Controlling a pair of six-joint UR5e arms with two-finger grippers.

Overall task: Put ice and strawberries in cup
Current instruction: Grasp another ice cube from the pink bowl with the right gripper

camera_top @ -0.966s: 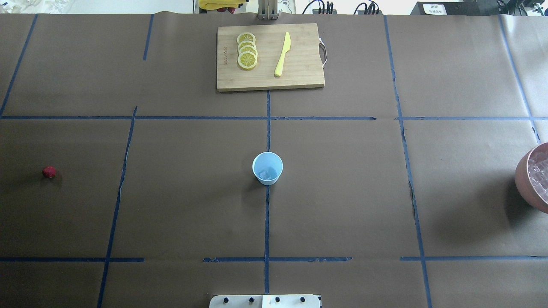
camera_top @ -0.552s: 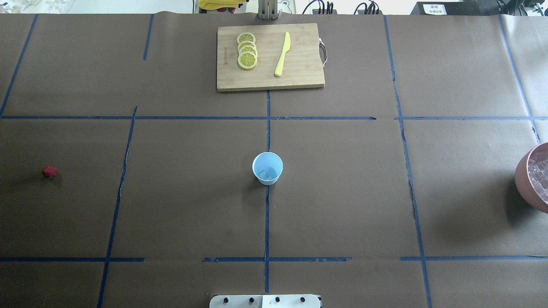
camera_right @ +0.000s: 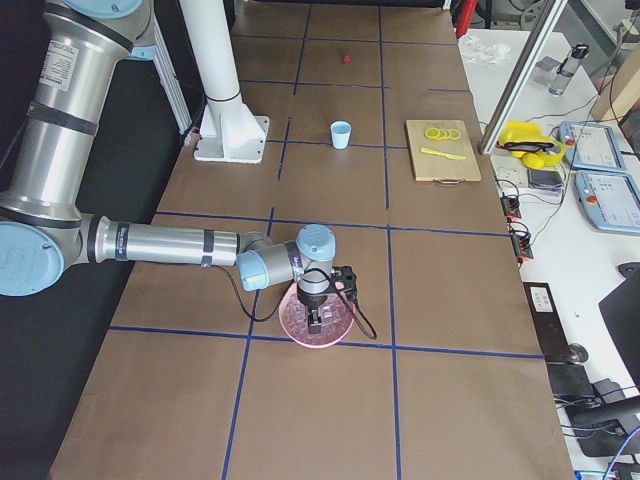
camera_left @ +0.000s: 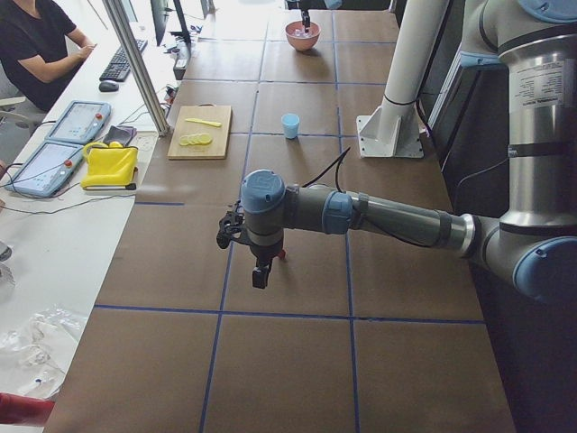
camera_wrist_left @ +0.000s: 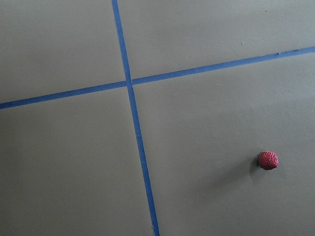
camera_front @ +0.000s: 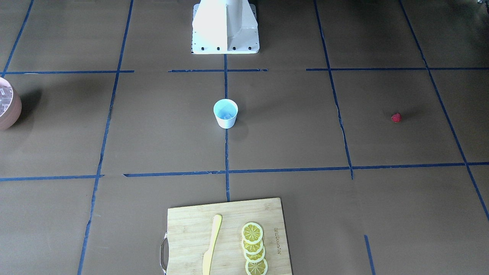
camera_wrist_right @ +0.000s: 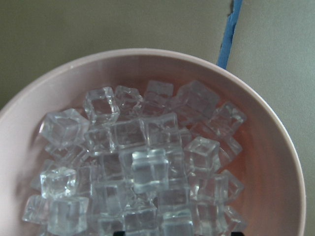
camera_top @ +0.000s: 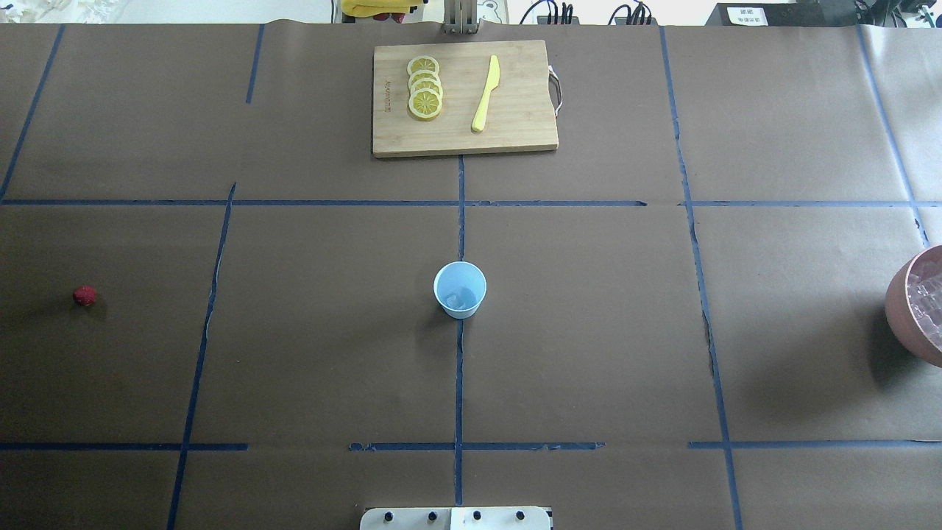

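Light blue cup point(camera_top: 460, 289) upright at tabletop point(camera_top: 589, 331) centre, ice cube point(camera_top: 461, 298) inside. Strawberry point(camera_top: 85, 296) lies alone on left side, well apart from cup. Pink bowl point(camera_top: 899, 309) at right edge holds heaped ice cubes point(camera_wrist_right: 133, 167). Left gripper point(camera_left: 260, 280) hangs near strawberry, right gripper point(camera_right: 316, 320) over bowl. Cannot tell whether either gripper's fingers are apart or together.

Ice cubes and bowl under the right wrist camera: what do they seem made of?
The ice cubes look glassy and clear, crisp-edged, no visible meltwater: possibly acrylic rather than real ice, unsure. The bowl looks like smooth matte pinkish ceramic or plastic, with an even rounded rim.
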